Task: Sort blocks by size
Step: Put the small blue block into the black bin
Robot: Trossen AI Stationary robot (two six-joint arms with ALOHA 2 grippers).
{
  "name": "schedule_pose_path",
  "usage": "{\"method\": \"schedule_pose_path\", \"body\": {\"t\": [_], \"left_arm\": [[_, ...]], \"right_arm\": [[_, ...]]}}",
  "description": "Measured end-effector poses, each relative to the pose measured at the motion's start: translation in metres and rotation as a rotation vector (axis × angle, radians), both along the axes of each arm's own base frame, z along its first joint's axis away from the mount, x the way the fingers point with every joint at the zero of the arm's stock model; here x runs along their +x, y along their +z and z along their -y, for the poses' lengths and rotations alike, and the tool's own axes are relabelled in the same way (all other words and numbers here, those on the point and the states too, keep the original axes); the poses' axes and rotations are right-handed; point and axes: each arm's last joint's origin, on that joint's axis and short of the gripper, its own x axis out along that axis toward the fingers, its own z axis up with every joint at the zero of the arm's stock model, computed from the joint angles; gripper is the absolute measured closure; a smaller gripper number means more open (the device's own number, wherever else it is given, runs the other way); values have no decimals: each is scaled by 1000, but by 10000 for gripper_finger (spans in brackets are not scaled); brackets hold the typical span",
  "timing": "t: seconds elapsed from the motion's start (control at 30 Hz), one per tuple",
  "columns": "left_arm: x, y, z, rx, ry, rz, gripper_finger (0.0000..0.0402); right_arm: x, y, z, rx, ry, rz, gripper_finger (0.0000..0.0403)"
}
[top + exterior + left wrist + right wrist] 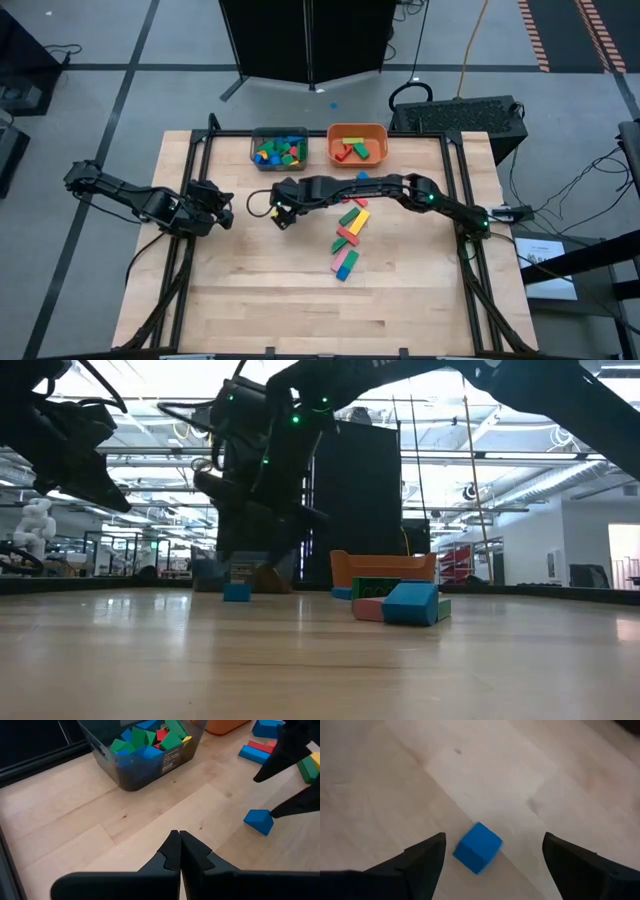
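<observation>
From overhead the right arm (pixel 350 188) covers the blue cube (pixel 477 847) completely. Blocks in the grey bin (pixel 279 149) are too tiny to count, and the low view blurs the orange bin (pixel 383 569).

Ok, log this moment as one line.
right pincer: open over blue cube on table | left pincer: shut, waiting | grey bin: small blocks

Bright overhead light, backlit arms silhouetted, right wrist view blurred
</observation>
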Motion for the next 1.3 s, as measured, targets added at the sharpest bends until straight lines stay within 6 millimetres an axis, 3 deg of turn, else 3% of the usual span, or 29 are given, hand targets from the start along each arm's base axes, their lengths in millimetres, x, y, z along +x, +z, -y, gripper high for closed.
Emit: {"method": "schedule_pose_path", "body": {"t": [0.4,0.67,0.8,0.97,1.0,1.17,1.3], "left_arm": [[0,0,0,-18,-8,-4,401],[0,-1,1,-25,-13,-10,401],[0,-1,1,-24,-13,-10,401],[0,-1,1,-24,-12,-11,401],[0,-1,1,-24,-12,-11,401],[0,-1,1,-24,-13,-11,401],[0,-1,1,-24,-13,-11,401]], "right_arm": [[8,-23,-21,20,-67,18,85],[11,-58,-35,25,-118,-46,90],[9,-68,-38,11,-139,-78,143],[8,-70,-39,-6,-133,-95,293],[8,-70,-40,-14,-121,-96,306],[9,-68,-39,-23,-69,-96,306],[9,-49,-36,-41,-13,-64,306]]}}
